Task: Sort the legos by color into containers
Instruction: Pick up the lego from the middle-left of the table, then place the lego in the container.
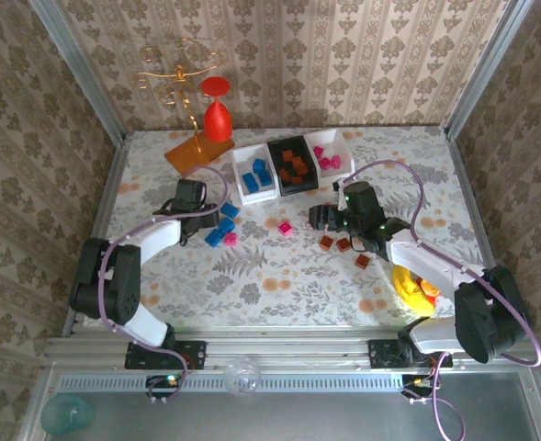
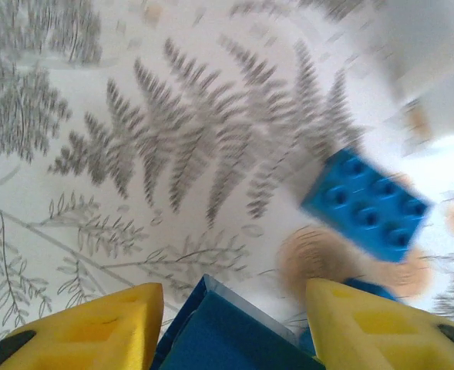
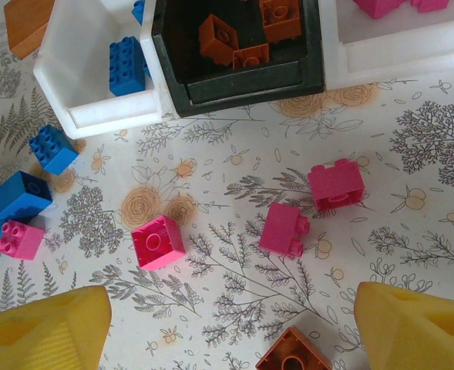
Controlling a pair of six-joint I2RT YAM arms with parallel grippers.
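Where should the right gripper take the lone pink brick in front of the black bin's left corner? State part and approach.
Grip the pink brick across two opposite flat side walls, straight down from above. It lies flat, with free table around it for both fingers. It sits skewed to the open right gripper, so I would turn the wrist first.

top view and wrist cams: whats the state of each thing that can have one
left gripper, fingers either side of a blue brick, grip unclear
right gripper, open, empty, above loose bricks
left white bin, upright, holds blue bricks
black bin, upright, holds orange bricks
right white bin, upright, holds pink bricks
loose bricks, lying on the table, unsorted
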